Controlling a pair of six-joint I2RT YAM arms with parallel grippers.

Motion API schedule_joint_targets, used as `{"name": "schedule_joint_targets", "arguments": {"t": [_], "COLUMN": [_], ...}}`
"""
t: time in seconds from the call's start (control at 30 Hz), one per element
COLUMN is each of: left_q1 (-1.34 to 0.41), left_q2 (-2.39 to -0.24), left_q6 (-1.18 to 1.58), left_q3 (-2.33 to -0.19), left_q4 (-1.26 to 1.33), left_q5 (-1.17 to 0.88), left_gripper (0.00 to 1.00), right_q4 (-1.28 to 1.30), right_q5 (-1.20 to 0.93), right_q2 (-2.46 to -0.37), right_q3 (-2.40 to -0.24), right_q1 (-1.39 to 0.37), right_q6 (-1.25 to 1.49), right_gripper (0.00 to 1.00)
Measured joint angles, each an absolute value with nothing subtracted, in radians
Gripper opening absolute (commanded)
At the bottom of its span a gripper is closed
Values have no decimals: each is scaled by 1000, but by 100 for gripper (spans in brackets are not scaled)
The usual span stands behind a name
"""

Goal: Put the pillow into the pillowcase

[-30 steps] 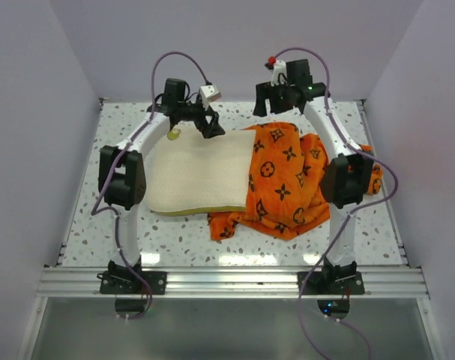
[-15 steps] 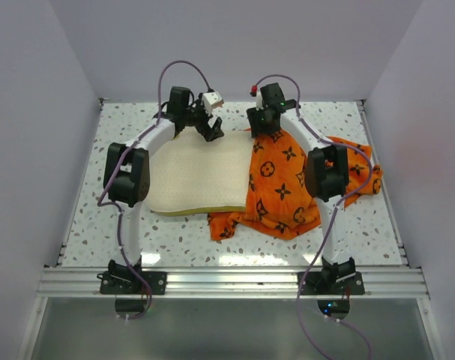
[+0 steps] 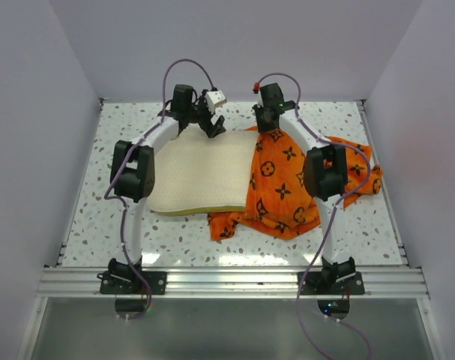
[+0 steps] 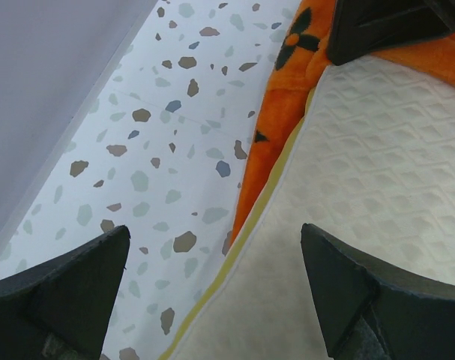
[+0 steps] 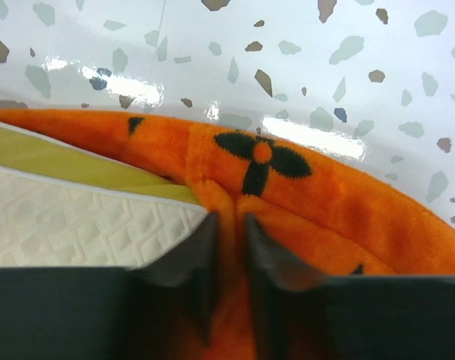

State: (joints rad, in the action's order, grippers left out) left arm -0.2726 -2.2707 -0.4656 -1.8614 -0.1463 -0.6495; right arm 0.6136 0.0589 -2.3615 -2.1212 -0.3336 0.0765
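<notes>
The cream pillow [image 3: 197, 176] lies flat left of centre, its right end on part of the bunched orange pillowcase [image 3: 283, 187]. My left gripper [image 3: 212, 129] hovers open over the pillow's far edge; in the left wrist view its fingers straddle the yellow band [image 4: 246, 240], with the pillow [image 4: 377, 187] on the right and the pillowcase [image 4: 276, 127] beyond. My right gripper [image 3: 266, 129] is at the pillowcase's far edge. In the right wrist view it [image 5: 228, 225] pinches a raised fold of the pillowcase [image 5: 324, 202] beside the pillow [image 5: 77, 217].
The speckled terrazzo table [image 3: 182, 232] is walled on the left, back and right. An aluminium rail [image 3: 234, 281] with both arm bases runs along the near edge. The pillowcase's right end spreads toward the right wall [image 3: 362, 161].
My right gripper has moved left and down onto the pillowcase's far edge and closed on a fold. My left arm has shifted slightly right, still open.
</notes>
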Motion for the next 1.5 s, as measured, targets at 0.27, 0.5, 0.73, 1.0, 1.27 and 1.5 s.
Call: {"name": "schedule_joint_targets", "arguments": {"t": [0.27,0.5,0.73,1.0,1.27,1.5], "left_q1": [-278,-276,-290,-276,-270,-262], "left_q2": [-2447,-2468,-2460,-2157,-2048,-1974], "left_q6": [-556,-693,-827,-326,470,586], "left_q3": [-2055,-2109,-2107,-1621,-1445,-1273], "left_q4": [-303,-498,-649,-107,728,860], "left_q5": [-776,-871,-924,-1076,-1173,-1082], "left_gripper": [100,41,0,0,0,0], "right_q4": [609,578,572,582,515,438], "right_q5": [40,-57,-218,-336,-322,-293], "right_q2": [-2391,-2386,-2347,-2230,-2044,-1999], "right_q3": [-2134,-2116,-2100,-2075,-1991,-1971], "right_q1": [-333,-331,-331,-389,-458,-539], "right_q6": [70,59,54,104,247,361], "right_gripper": [0,0,0,0,0,0]}}
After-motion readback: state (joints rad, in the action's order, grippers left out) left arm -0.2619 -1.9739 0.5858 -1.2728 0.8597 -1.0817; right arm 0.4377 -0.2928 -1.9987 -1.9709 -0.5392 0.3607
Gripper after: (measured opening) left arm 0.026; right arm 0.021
